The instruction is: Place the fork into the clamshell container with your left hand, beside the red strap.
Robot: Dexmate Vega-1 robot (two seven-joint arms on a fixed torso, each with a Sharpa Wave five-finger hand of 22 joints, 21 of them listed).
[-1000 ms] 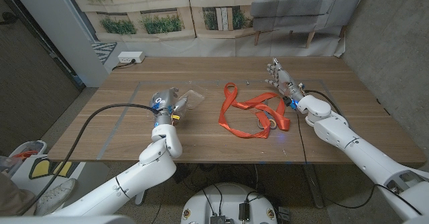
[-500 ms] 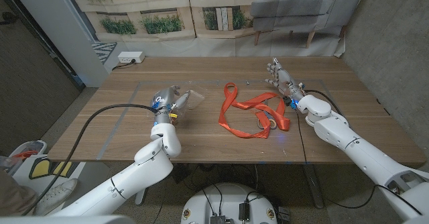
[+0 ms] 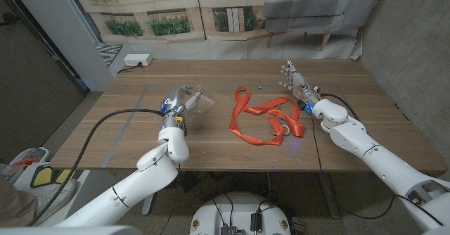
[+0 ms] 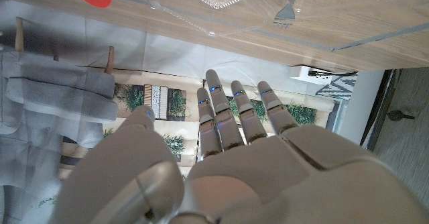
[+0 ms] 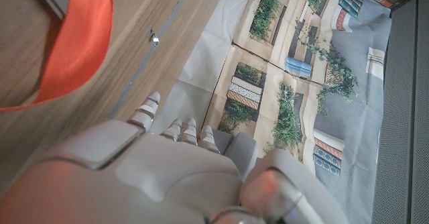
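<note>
Wooden table (image 3: 140,133) filled the room's middle. At its centre sprawled the red strap (image 3: 264,119); at its nine o'clock lay the clear clamshell container (image 3: 202,103). Left hand (image 3: 177,101) — fingers spread, holding nothing — hovered just beside it. Right hand (image 3: 294,77) waited open, farther off. Fork (image 4: 289,5) lay ahead of the left fingertips, tines toward them.

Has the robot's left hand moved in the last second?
Yes. The left hand has gone a little further across the table, away from its near edge and slightly toward the red strap, rising higher above the table.
</note>
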